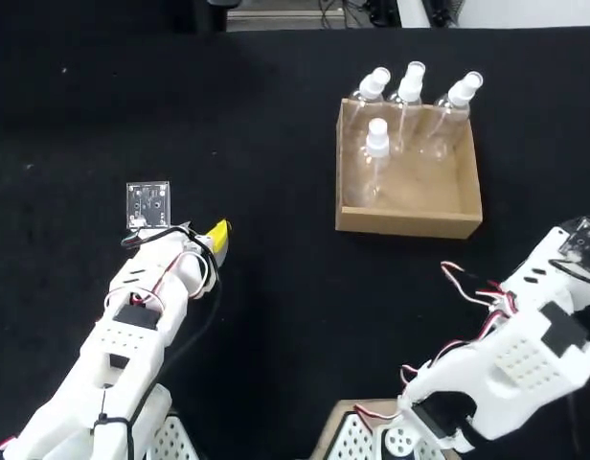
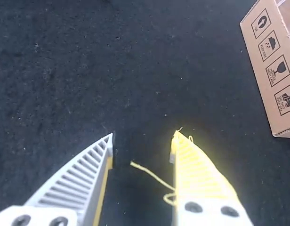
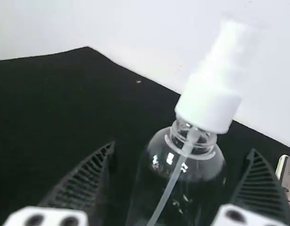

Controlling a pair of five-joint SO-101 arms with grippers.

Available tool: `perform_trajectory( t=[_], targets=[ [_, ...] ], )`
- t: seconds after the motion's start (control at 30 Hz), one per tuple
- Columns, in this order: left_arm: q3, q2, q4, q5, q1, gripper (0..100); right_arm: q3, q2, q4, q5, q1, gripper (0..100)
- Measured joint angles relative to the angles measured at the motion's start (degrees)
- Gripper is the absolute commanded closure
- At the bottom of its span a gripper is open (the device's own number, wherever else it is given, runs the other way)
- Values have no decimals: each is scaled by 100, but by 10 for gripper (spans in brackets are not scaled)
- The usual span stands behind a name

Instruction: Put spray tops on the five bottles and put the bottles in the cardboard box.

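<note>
Black table (image 1: 276, 144); left end effector (image 2: 143, 135) parted, empty; right end effector (image 3: 181, 148) straddles capped bottle (image 3: 201, 169), not gripping yet.

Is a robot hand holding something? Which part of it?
The right gripper is open around a spray-topped bottle, not holding it yet. The left gripper is empty.

The worktop (image 1: 228, 115) under the left pincer (image 2: 143, 136) is black cloth, matt and a little fuzzy. That pincer has ribbed plastic fingers (image 2: 84, 179), one pale grey and one yellow, and a thin yellow thread (image 2: 149, 173) hangs between them. The right pincer (image 3: 181, 149) is matt black ribbed plastic. Inside it is a bottle (image 3: 182, 188) of clear, shiny plastic with a smooth white plastic spray top (image 3: 211, 103). Ahead of the left pincer and off to one side, the cardboard box (image 1: 410, 222) is brown, dull and papery. The left arm (image 1: 132, 335) and right arm (image 1: 525, 355) are smooth white plastic.
</note>
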Motion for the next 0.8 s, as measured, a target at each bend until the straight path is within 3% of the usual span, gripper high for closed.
perform_trajectory(
  t=[0.33,0.67,0.8],
  targets=[
    [0,0,0,0,0,805,0,-88,185,0,0,652],
    [0,0,0,0,0,805,-422,-88,1143,0,0,653],
    [0,0,0,0,0,805,-422,-88,1143,0,0,750]
  ],
)
